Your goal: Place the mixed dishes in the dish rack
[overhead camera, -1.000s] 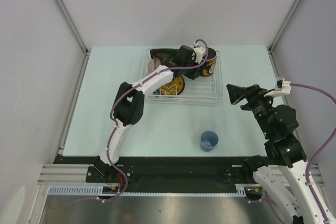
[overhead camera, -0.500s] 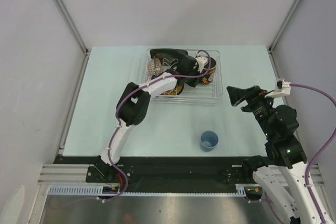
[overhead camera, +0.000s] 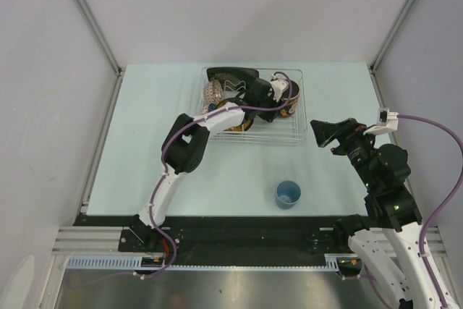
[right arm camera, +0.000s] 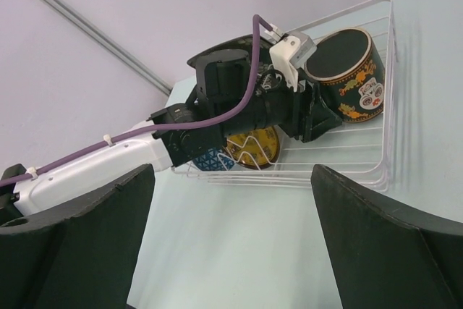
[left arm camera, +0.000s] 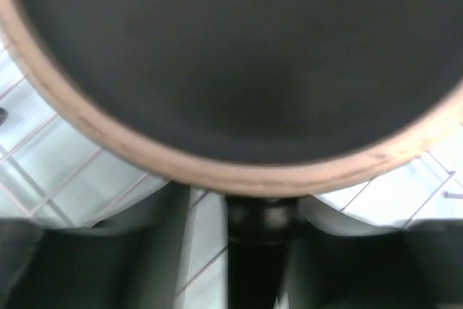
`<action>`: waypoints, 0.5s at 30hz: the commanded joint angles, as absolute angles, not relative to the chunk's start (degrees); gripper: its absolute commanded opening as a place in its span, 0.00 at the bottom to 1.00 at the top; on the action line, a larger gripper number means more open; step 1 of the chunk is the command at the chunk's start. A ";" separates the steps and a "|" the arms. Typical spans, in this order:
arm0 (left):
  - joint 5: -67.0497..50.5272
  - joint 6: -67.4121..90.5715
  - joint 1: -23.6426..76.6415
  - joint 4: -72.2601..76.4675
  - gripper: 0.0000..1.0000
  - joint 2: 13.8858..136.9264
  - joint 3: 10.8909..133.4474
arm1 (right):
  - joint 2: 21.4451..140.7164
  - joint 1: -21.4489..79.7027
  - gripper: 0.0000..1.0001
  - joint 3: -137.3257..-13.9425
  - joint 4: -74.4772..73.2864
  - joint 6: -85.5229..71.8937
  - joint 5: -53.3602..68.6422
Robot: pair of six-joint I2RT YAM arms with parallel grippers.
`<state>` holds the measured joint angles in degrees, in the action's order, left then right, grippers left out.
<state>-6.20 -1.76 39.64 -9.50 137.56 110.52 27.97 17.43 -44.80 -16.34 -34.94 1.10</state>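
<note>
Appearing only overhead, the light-blue cup (overhead camera: 288,193) sits outside the rack (overhead camera: 289,129).

Soft overhead light makes the top view bright; the pale tabletop (overhead camera: 145,150) shows only faint shadows. The left wrist view is heavily blurred, with the black mug (left arm camera: 231,56) out of focus from 9 to 3 o'clock. The right wrist view is crisp, apart from the soft fingers (right arm camera: 72,244) of the right end effector (right arm camera: 231,186) at 7 and 5 o'clock.

One dish rack (overhead camera: 286,129). Six dishes: one black mug (right arm camera: 351,77), one square black plate (overhead camera: 226,75), one yellow saucer (right arm camera: 255,148), one light-blue cup (overhead camera: 288,194), and two bowls, a beige bowl (overhead camera: 212,92) and a blue bowl (right arm camera: 215,158), mostly hidden. Two arms: left arm (overhead camera: 184,142), right arm (overhead camera: 380,168).
</note>
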 commanded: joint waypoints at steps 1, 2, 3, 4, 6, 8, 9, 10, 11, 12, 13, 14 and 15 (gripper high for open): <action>-5.80 -3.78 39.90 -3.16 0.62 130.43 110.39 | 28.04 17.14 0.95 -44.56 -16.79 -34.89 2.20; -5.80 -3.78 39.90 -3.34 0.70 129.91 110.48 | 28.04 17.14 0.95 -44.56 -16.87 -34.63 2.20; -5.71 -3.69 39.99 -3.43 0.75 128.77 110.39 | 28.12 17.05 0.96 -44.56 -17.14 -34.54 2.11; -5.80 -3.87 39.99 -3.86 0.81 128.24 110.39 | 28.12 16.96 0.95 -44.56 -17.31 -34.28 2.37; -5.71 -3.78 40.17 -4.57 0.90 126.57 110.48 | 28.21 17.05 0.95 -44.56 -17.84 -34.01 2.29; -6.06 -3.34 40.34 -5.71 0.92 125.16 110.48 | 28.39 17.05 0.95 -44.56 -18.45 -33.58 2.37; -6.06 -3.34 40.43 -6.06 0.93 123.76 110.39 | 28.48 16.96 0.96 -44.56 -18.81 -33.40 2.55; -6.06 -3.34 40.52 -6.93 0.94 122.97 110.30 | 28.74 17.05 0.95 -44.56 -19.59 -33.22 2.81; -6.06 -3.51 40.69 -7.47 0.97 122.26 110.30 | 29.26 16.96 0.95 -44.56 -20.12 -32.87 2.99; -5.98 -3.52 40.69 -8.86 0.98 121.30 110.39 | 29.88 17.05 0.95 -44.65 -21.00 -32.35 2.90; -5.98 -3.43 40.69 -9.75 0.98 119.37 110.48 | 30.49 16.96 0.94 -44.65 -23.01 -32.00 3.77; -5.98 -3.34 40.69 -10.63 0.99 118.14 110.57 | 31.89 17.05 0.93 -44.56 -24.07 -31.47 4.74; -5.89 -3.25 40.69 -12.55 0.99 116.99 110.57 | 32.69 16.96 0.92 -44.65 -25.04 -30.77 5.79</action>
<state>-6.13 -3.09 40.14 -8.75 124.95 110.04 29.76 17.23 -44.75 -20.43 -33.65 2.55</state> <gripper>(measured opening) 0.985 0.937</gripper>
